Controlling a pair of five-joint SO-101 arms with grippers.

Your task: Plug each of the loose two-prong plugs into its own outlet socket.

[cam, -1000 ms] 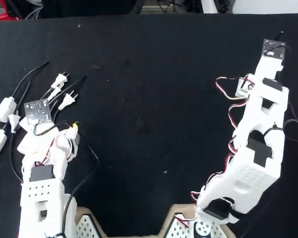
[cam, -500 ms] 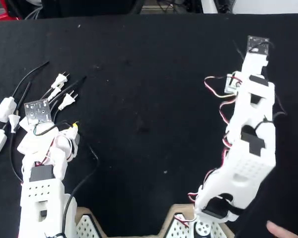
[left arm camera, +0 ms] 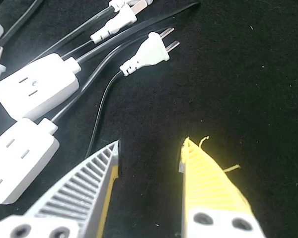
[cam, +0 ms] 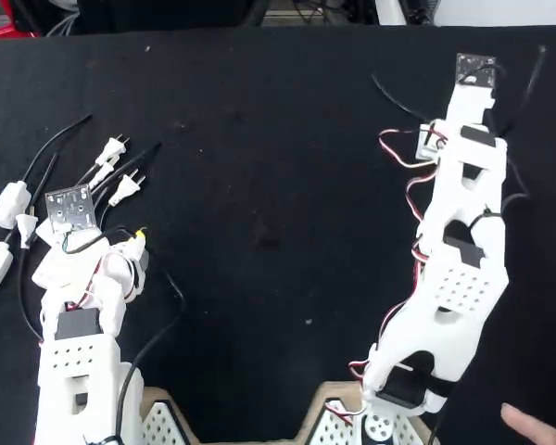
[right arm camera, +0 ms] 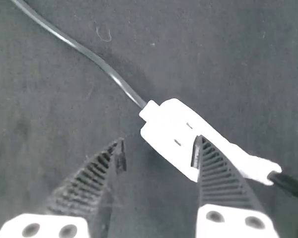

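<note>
Three white two-prong plugs (cam: pixel 118 169) on black cables lie at the table's left, with white outlet sockets (cam: pixel 7 204) beside them. My left gripper (left arm camera: pixel 149 151) hangs open just short of them; the nearest plug (left arm camera: pixel 146 52) lies ahead of its fingertips, and two sockets (left arm camera: pixel 37 84) lie off to one side. The right arm (cam: pixel 459 232) stretches to the far right. My right gripper (right arm camera: pixel 159 148) is open over another white socket (right arm camera: pixel 171 130), which lies partly under one finger (right arm camera: pixel 213 173). A white plug body (right arm camera: pixel 256 168) with a black cable joins that socket's far end.
Black cloth covers the table (cam: pixel 269 185). Thin black cables (cam: pixel 389 97) trail beside the right arm's wrist. More black cables (cam: pixel 157 324) loop around the left arm (cam: pixel 74 278). The arm bases stand at the near edge.
The right arm has swung left and stretched farther away, and black cables now show on both sides of its wrist. The left arm and the plugs have not moved.
</note>
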